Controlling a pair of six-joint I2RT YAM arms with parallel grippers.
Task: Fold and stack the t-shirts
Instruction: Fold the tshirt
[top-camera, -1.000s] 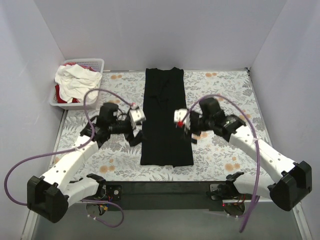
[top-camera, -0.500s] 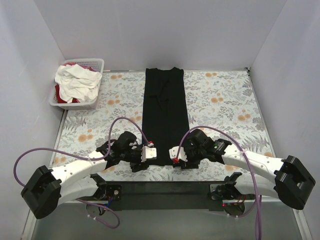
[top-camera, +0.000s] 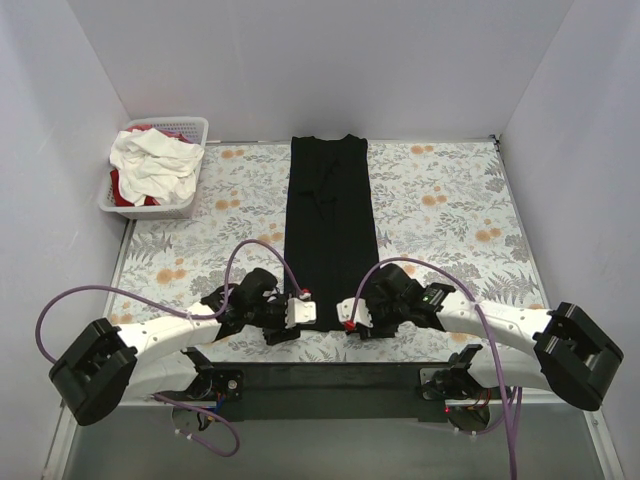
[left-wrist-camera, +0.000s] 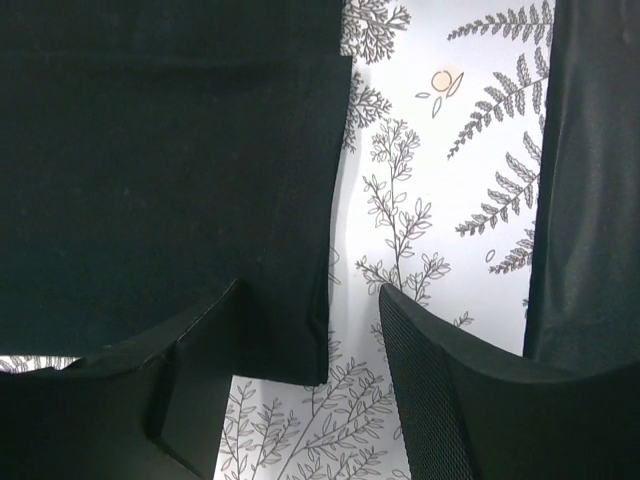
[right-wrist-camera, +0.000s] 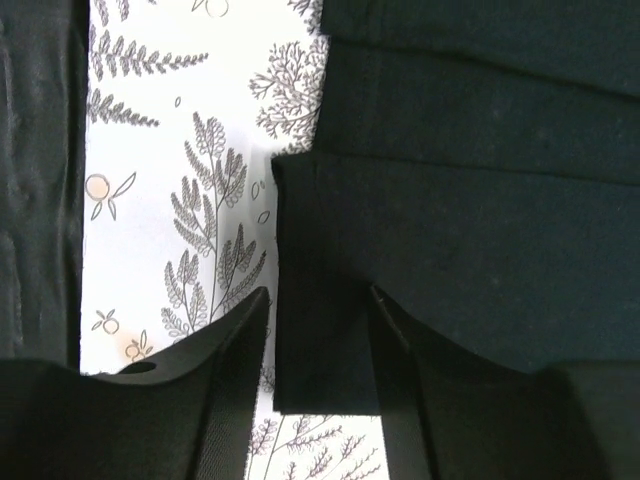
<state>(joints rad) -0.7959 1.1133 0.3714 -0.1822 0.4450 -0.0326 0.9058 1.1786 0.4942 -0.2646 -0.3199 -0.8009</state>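
There it was, one black t-shirt (top-camera: 330, 230), soft matte cotton, folded into a long narrow strip and lying flat down the middle of the table (top-camera: 440, 200). Its long axis ran straight from the near edge to the far edge, with the collar pointing away at the far end and the hem at the near end, right by the arms. The table wore a pale cloth printed with grey ferns and small orange fruit. Two arms were down low, one on each near corner of the hem. The left hand (top-camera: 303, 312) sat spread apart, and from its wrist camera the left hand (left-wrist-camera: 310, 290) showed a gap between its dark fingers (left-wrist-camera: 450, 400), one with a fine-mesh pad, and the layered hem corner lay in that gap, unpinched. The right hand (top-camera: 346, 318) mirrored it: the right hand (right-wrist-camera: 318, 292) was parted too, straddling the opposite corner where stacked fabric edges showed. Off in the far left corner stood one white slotted plastic basket (top-camera: 150, 210), heaped with crumpled white garments (top-camera: 155, 160) over a red garment (top-camera: 122, 190); how many were in there I could not tell.
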